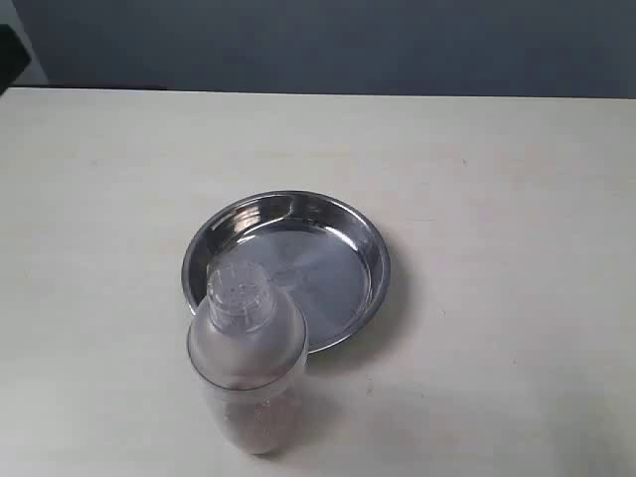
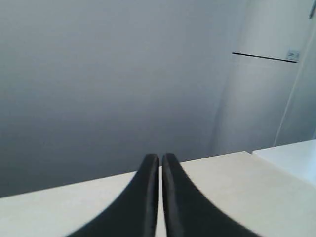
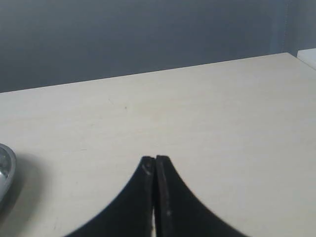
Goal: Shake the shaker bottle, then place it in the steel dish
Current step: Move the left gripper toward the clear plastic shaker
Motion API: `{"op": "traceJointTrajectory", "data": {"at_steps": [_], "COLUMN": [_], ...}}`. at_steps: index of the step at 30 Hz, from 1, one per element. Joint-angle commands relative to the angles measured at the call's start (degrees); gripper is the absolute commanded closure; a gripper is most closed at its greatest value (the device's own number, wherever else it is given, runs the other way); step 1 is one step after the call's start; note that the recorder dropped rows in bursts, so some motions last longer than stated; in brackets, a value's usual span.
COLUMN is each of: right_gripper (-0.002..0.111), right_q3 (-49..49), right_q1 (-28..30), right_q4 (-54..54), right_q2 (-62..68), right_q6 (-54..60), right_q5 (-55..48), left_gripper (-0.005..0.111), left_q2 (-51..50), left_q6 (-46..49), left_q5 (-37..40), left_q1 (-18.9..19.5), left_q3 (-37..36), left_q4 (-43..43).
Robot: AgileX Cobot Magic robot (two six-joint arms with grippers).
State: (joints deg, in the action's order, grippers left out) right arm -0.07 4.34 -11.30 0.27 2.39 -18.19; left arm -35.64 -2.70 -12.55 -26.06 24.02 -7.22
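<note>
You find the clear frosted plastic shaker bottle (image 1: 246, 358), with its small round cap with holes and brownish grains at the bottom, in the lower centre of the exterior view, a little to the left of the middle. It stands upright on the pale cream table (image 1: 517, 199), so its long axis is vertical. The round shallow stainless steel dish (image 1: 370, 248) lies just behind it, in the centre of the frame, and it is empty. The bottle hides the lower left part of the dish rim. I cannot tell from this angle if the two touch or are only just beside each other.

Only a dark piece of the left arm shows in the exterior view, at the upper left edge, so both arms are well apart from the bottle. The left gripper (image 2: 160, 158) has its two black fingers pressed together with only a thin line between them, and it holds nothing. It looks over the table edge toward a grey wall (image 2: 98, 74). The right gripper (image 3: 155, 159) is closed in the same way, also on nothing. A small piece of the shiny dish rim (image 3: 4, 170) appears at the edge of its camera, but the bottle does not.

In my judgement nothing of the task is done yet. The bottle is on the left arm's half of the exterior view, so the left arm seems the more natural one. You must first open its jaws wide, then come at the bottle from the side, across its vertical axis.
</note>
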Motion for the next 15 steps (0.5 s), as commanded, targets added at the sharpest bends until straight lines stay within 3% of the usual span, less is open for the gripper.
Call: {"op": "traceJointTrajectory", "data": {"at_steps": [1, 6, 10, 13, 15], "right_gripper": [0.109, 0.109, 0.109, 0.109, 0.109], "right_q3": [0.07, 0.07, 0.07, 0.07, 0.07], "right_q1": [0.18, 0.18, 0.18, 0.18, 0.18], "right_q4": [0.03, 0.03, 0.03, 0.03, 0.03], "right_q2": [-0.27, -0.27, -0.27, -0.27, -0.27], "right_q6": [0.11, 0.11, 0.11, 0.11, 0.11], "right_q5": [0.58, 0.58, 0.58, 0.58, 0.58], "left_gripper": [0.102, 0.102, 0.100, 0.081, 0.054], "left_q2": [-3.84, -5.40, -5.40, -5.40, -5.40], "left_q6": [0.34, 0.34, -1.79, -9.24, -13.36], "left_q5": [-4.67, -4.02, -4.40, -5.93, -7.11], "left_q1": [-2.07, -2.07, -2.07, -2.14, -2.14], "left_q3": [0.46, 0.34, 0.34, 0.15, 0.21], "left_q4": [4.20, 5.05, 11.94, 21.55, 27.21]}}
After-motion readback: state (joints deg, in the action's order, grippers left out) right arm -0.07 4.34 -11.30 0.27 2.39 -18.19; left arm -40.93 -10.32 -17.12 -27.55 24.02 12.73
